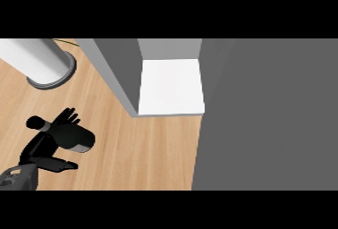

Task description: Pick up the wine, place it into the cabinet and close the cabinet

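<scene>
I see my left hand (46, 145) at near left open at the dark wine bottle (66, 133), wooden bench (138, 152), open cabinet (170, 87) white inside beyond, grey cylinder (41, 60) far left

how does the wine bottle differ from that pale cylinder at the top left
The wine bottle is black with a pale band and lies tilted on the wooden counter; the pale cylinder is light grey and stands upright on a round base. The bottle has the left hand over it, fingers spread; the cylinder stands alone, untouched. Both sit on the counter left of the cabinet.
</scene>
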